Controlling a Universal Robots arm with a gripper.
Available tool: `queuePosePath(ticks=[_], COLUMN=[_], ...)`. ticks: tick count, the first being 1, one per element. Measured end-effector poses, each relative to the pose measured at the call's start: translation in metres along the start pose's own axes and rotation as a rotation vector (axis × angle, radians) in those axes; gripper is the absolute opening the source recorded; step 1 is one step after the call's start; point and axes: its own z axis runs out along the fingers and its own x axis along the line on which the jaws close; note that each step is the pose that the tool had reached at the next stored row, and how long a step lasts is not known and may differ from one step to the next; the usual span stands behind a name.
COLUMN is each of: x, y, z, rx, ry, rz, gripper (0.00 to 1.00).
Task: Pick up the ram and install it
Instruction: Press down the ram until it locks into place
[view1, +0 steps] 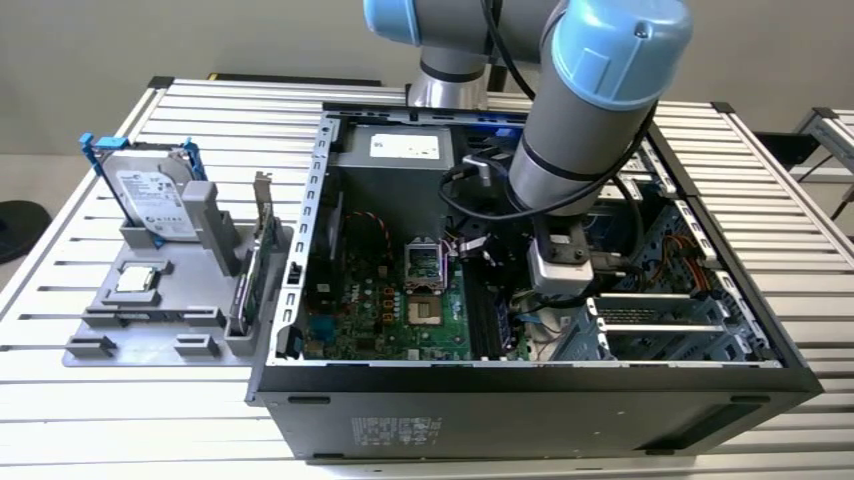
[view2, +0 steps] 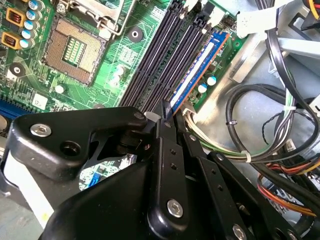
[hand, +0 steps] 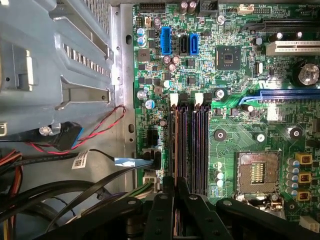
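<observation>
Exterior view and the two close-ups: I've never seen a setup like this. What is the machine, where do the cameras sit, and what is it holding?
The machine is a robot arm reaching into an open computer case, which lies on a slatted metal table. The exterior view looks on from off the arm. Both wrist views ride on the arm and look at the green motherboard inside the case. The black end effector is closed on the ram, a thin stick seen edge-on here, lined up along the memory slots. At the exterior view's left, a grey holder keeps a hard drive upright.
</observation>
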Motion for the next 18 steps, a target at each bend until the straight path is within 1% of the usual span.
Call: queuePosePath(ticks=[11, 15, 18], x=[0.0000, 0.0001, -0.0007], y=[0.0000, 0.0000, 0.0001], z=[0.0011, 0.0021, 0.0044], rx=[0.0001, 0.0000, 0.0002], ry=[-0.0004, -0.0004, -0.0004], rz=[0.000, 0.000, 0.000], gripper=[0.00, 0.00, 0.00])
